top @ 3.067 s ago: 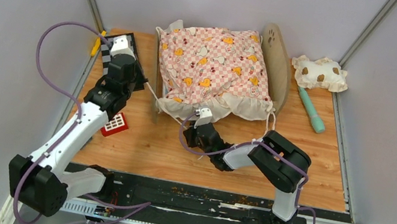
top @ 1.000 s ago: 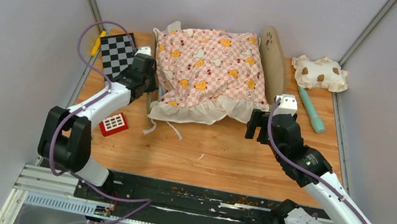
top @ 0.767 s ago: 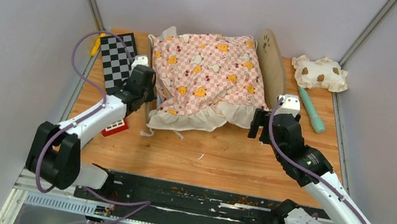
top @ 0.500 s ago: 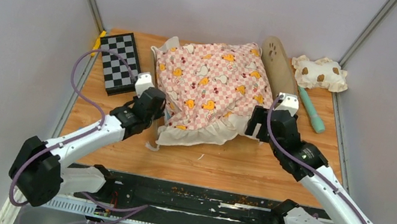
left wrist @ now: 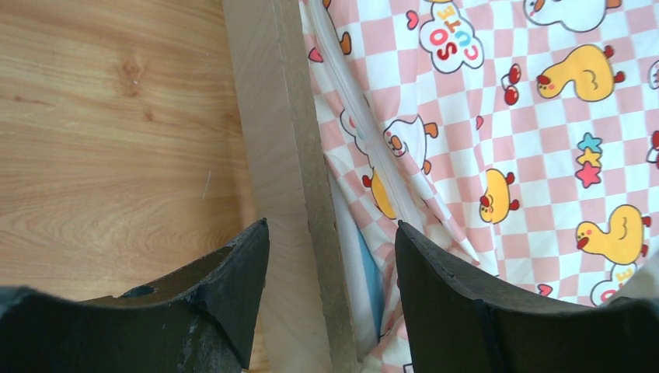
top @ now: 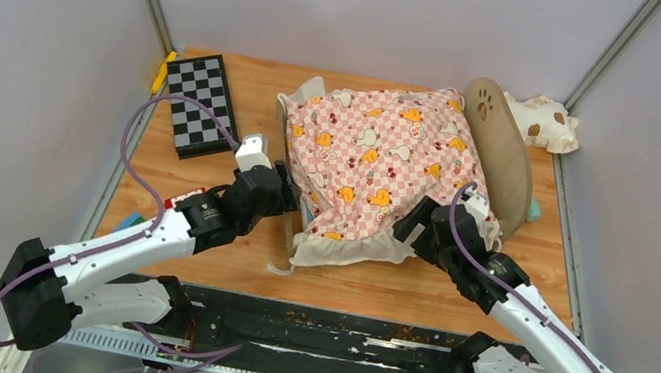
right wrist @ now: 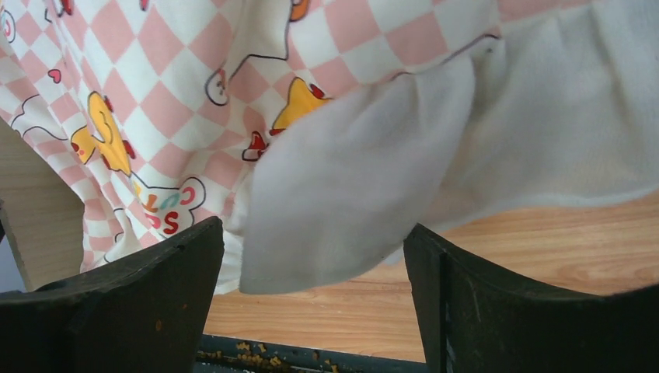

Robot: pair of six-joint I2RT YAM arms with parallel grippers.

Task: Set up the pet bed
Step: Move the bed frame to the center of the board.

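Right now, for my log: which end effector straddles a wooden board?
The left end effector, astride an end board of the pet bed; the right end effector faces the ruffled cushion.

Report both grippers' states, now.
Left gripper: open, fingers astride the bed board, not clamping it.
Right gripper: open, cushion ruffle between its fingers, not held.

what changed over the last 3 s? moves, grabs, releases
The pet bed, with the pink cushion on it, slid right and toward the arms. The left pincer followed and has opened astride the footboard. The right pincer shifted to the near right corner, open at the ruffle. Chessboard and spotted pillow stayed put.
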